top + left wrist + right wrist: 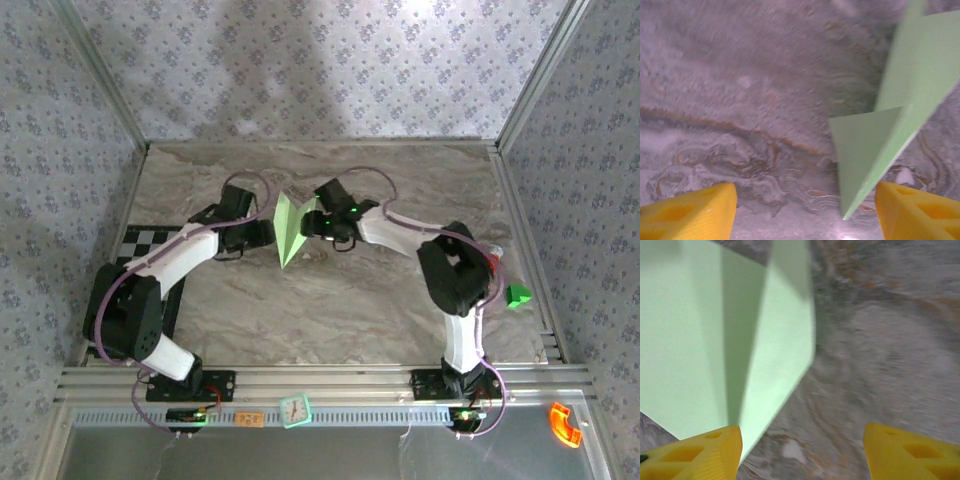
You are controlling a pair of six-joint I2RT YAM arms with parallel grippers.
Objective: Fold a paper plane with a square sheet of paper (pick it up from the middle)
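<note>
Seen from above, the folded paper [291,228] lies mid-counter [330,310], its point toward the arm bases. The left tool [262,233] is just left of the paper and the right tool [314,222] just right of it. At the left wrist, the left tool [805,217] is released with its fingers [690,212] spread wide, and the paper [865,145] dips its point between them. At the right wrist, the right tool [802,452] is likewise released, with the paper [775,340] above one finger [695,452].
</note>
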